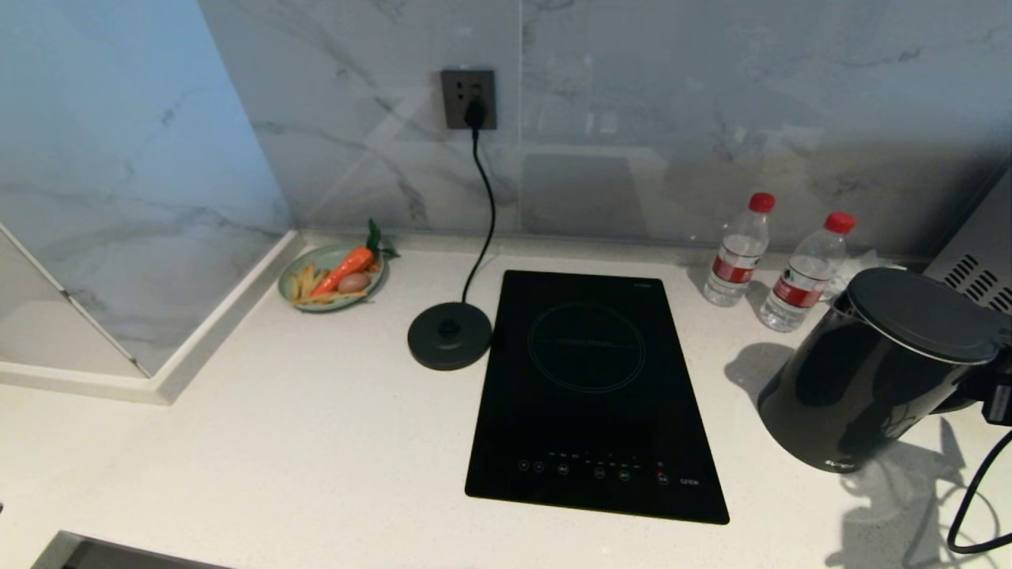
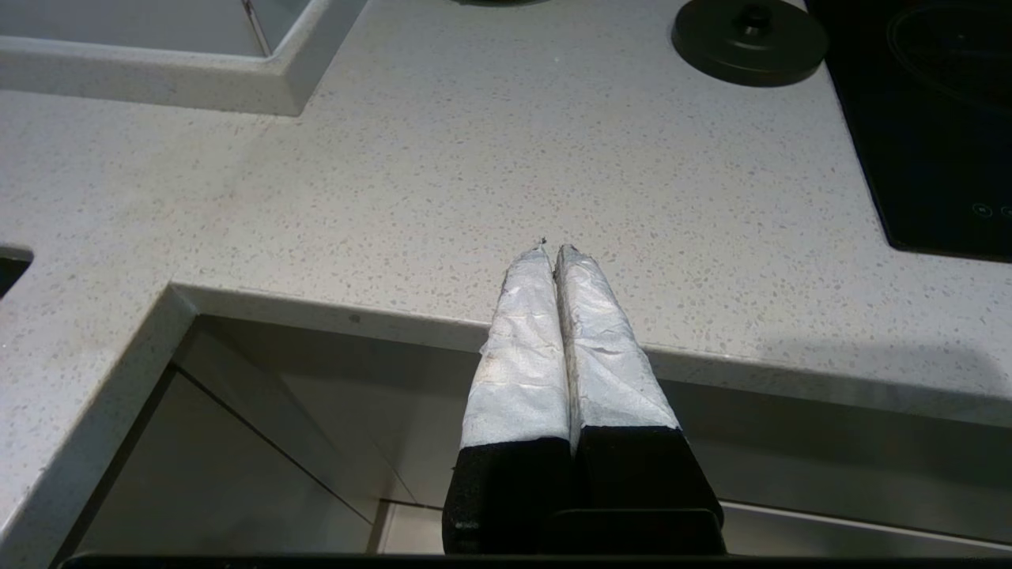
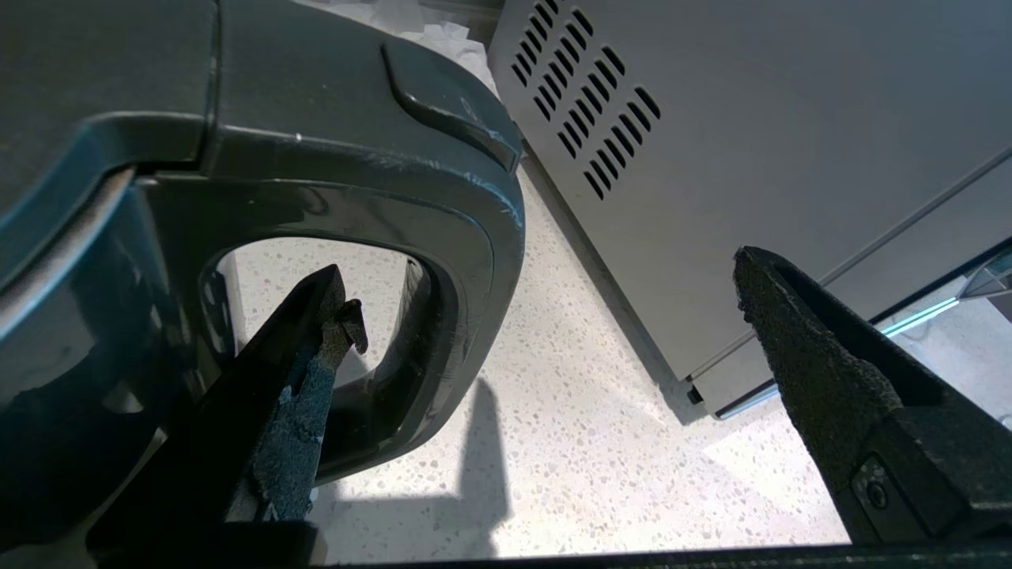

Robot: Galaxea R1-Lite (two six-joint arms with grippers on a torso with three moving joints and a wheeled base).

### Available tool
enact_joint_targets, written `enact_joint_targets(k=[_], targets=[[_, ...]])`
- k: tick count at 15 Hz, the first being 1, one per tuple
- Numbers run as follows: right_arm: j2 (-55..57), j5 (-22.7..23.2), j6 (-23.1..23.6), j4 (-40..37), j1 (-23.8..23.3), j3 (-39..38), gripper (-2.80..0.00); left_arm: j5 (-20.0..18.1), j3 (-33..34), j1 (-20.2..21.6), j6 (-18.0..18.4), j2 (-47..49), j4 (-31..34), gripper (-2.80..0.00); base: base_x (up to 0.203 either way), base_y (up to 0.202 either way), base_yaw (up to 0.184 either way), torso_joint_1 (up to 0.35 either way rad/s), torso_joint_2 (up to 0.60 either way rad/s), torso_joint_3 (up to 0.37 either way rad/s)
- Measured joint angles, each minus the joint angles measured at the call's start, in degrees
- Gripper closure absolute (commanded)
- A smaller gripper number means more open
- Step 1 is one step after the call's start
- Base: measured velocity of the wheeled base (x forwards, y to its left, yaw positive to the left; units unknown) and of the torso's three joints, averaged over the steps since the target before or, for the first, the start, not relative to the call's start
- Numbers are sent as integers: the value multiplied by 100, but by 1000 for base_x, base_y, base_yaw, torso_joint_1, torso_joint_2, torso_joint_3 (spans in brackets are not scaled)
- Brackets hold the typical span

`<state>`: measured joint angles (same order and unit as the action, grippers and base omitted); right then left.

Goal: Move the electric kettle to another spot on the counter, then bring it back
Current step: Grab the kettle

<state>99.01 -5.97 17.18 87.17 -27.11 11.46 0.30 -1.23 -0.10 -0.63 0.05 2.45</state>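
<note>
Kettle handle and right gripper (image 3: 545,292) meet at the right end of the counter (image 1: 316,442): the gripper's jaws are spread wide, one finger (image 3: 316,332) reaching through the handle's loop (image 3: 474,237), the other finger (image 3: 798,356) well clear on the outer side, so the handle's grip lies between them with a gap on the outer side. Whether the inner finger touches the handle cannot be told. In the head view only a dark bit of this gripper shows at the right edge, against the kettle's handle side. The electric kettle (image 1: 870,371) stands on the white speckled worktop, to the right of the inset black cooktop (image 1: 593,387), lid closed. Just behind it are two water bottles with red caps (image 1: 739,253) (image 1: 802,276), and a grey vented appliance (image 3: 751,142) is close on its far right. The round black power base (image 1: 451,336) sits bare at the cooktop's left edge, its cord running up to a wall socket (image 1: 469,99). A green plate with a carrot (image 1: 332,276) lies further left. The left gripper (image 2: 553,253) hovers near the counter's front edge, its taped fingers pressed together and holding nothing.
</note>
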Motion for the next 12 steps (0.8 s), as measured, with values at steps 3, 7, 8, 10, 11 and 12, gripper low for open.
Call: enact_joint_targets(k=[3,7,8,10,11,12], targets=[[117,2,7,-1,5,171,-280,0,0,0,0,0,0,0,0,0,0,0,0,0],[198,-6,12,1,83,193,-280,1,0,0,0,0,-2,0,0,0,0,0,0,0],[198,-12,4,1,125,150,-280,0,0,0,-2,0,-2,0,0,0,0,0,0,0],[196,-13,2,0,201,102,-280,10,0,0,-7,0,-6,0,0,0,0,0,0,0],[181,-10,2,1,233,71,-280,10,0,0,-11,0,-10,0,0,0,0,0,0,0],[155,-9,2,0,266,34,-280,8,0,0,-11,0,-11,0,0,0,0,0,0,0]])
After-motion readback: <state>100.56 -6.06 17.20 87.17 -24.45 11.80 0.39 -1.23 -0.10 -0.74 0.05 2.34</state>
